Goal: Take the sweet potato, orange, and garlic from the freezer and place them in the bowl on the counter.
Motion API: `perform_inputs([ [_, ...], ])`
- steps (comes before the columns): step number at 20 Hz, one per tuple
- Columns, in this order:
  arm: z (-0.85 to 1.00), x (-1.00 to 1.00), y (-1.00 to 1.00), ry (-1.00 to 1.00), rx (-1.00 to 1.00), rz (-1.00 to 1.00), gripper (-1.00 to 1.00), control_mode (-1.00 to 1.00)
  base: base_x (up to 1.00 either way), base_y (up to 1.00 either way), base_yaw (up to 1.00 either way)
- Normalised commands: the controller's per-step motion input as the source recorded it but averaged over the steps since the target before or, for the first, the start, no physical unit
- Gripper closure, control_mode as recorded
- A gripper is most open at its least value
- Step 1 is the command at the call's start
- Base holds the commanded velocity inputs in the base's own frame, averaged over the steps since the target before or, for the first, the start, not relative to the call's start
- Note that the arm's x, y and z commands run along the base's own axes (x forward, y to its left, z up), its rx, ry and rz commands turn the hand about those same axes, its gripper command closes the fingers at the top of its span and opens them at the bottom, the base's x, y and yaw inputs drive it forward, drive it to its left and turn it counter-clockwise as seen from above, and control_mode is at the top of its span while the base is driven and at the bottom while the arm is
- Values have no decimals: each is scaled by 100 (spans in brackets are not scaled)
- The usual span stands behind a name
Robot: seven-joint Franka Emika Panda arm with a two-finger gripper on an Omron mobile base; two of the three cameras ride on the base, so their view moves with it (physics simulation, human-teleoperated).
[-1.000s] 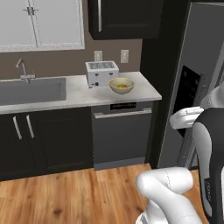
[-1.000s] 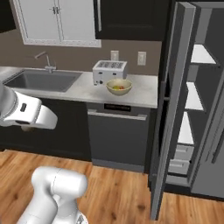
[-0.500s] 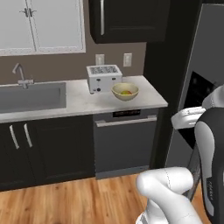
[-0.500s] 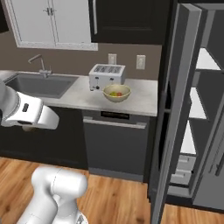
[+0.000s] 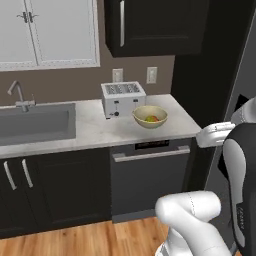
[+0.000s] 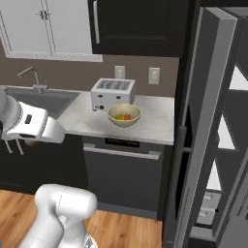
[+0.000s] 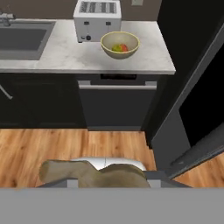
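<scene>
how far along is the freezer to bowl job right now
Done: nothing from the freezer lies in the bowl on the counter yet. In hand: the gripper is shut on a tan lumpy item, probably the sweet potato. Left: carry it to the bowl and drop it in, then the orange and the garlic.

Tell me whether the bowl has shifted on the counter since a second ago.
No. The bowl still sits right of the toaster; the camera moved, not the bowl.
</scene>
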Motion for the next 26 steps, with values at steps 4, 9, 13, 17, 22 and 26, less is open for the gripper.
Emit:
perform_inputs([
  [4, 0, 0, 0, 0, 0, 0, 100, 100, 72, 0, 0],
  [9, 0, 0, 0, 0, 0, 0, 100, 100, 63, 0, 0],
  [13, 0, 0, 0, 0, 0, 0, 100, 100, 53, 0, 0],
  [17, 0, 0, 0, 0, 0, 0, 100, 100, 52, 0, 0],
  [22, 0, 0, 0, 0, 0, 0, 100, 100, 51, -7, 0],
  [26, 0, 0, 0, 0, 0, 0, 100, 100, 36, -20, 2],
])
